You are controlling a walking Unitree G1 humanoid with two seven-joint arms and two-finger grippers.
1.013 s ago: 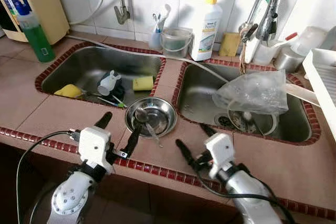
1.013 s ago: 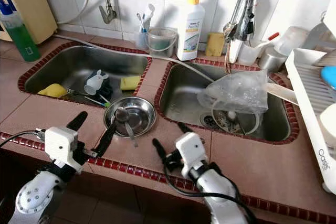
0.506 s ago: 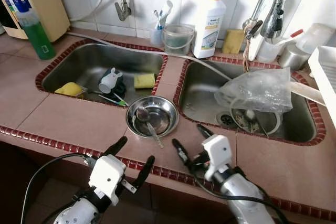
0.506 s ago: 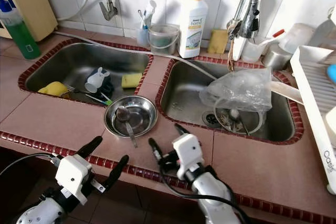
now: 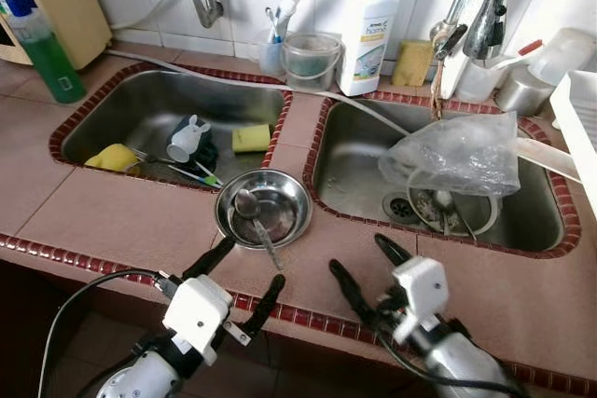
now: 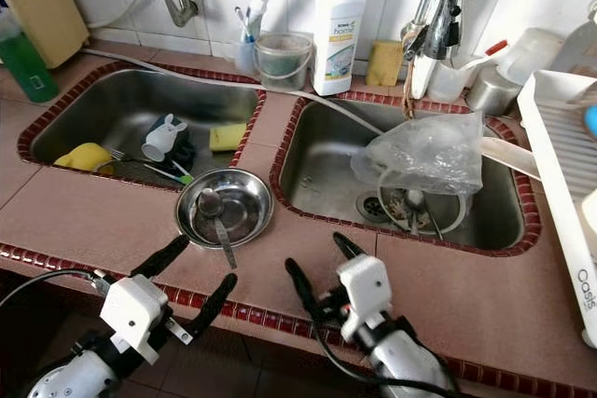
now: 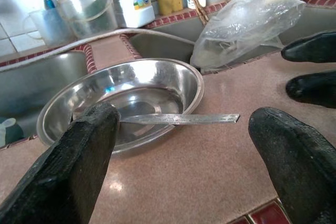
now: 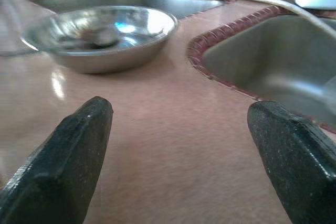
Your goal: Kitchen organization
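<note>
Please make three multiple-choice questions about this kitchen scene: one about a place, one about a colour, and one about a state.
1. Where does the steel bowl stand?
A. inside the left sink
B. on the counter between the two sinks
C. on the dish rack

2. What colour is the cap of the white bottle?
A. yellow
B. red
C. black

3. How is the left tool?
A. shut on the spoon
B. shut on nothing
C. open, holding nothing

Answers: 1 B, the bowl sits on the tiled counter at the strip dividing the sinks. 2 A, its cap is yellow. 3 C, its fingers are spread, short of the spoon that rests in the bowl.
</note>
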